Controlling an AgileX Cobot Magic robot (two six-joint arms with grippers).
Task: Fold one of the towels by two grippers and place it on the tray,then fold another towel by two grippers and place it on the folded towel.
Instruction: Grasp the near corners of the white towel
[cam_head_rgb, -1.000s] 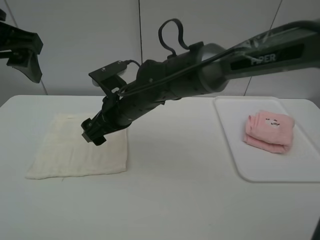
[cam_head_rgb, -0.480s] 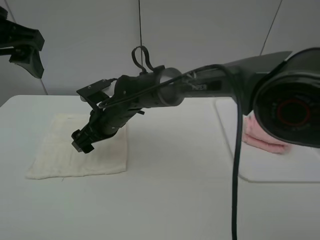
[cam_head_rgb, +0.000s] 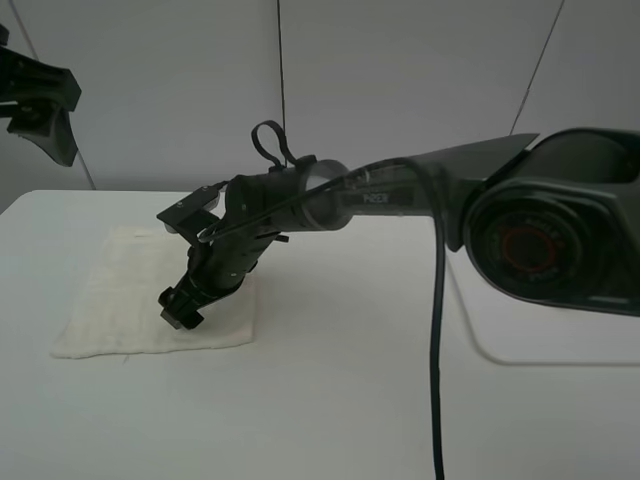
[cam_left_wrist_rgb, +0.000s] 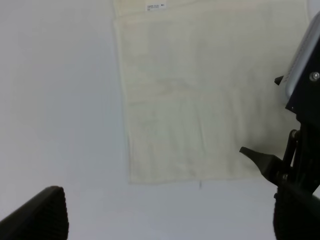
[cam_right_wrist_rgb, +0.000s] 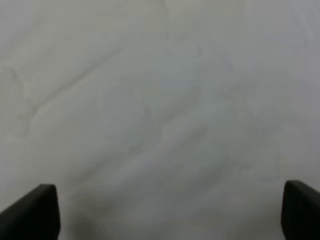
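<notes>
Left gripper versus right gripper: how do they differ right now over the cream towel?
Height: the left gripper hangs high up, while the right gripper is down close over the cream towel.
Position: the left gripper is off beyond the towel's left side; the right gripper is over the towel's right part, across the middle from its own side. Whether it touches the cloth cannot be told.
Shared: both are open and hold nothing.

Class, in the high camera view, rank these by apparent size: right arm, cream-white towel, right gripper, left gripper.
1. The right arm, though it is nearest the lens, which enlarges it.
2. The cream-white towel.
3. The right gripper and left gripper look alike. The frame edge cuts the left one off, so they are unranked.
</notes>
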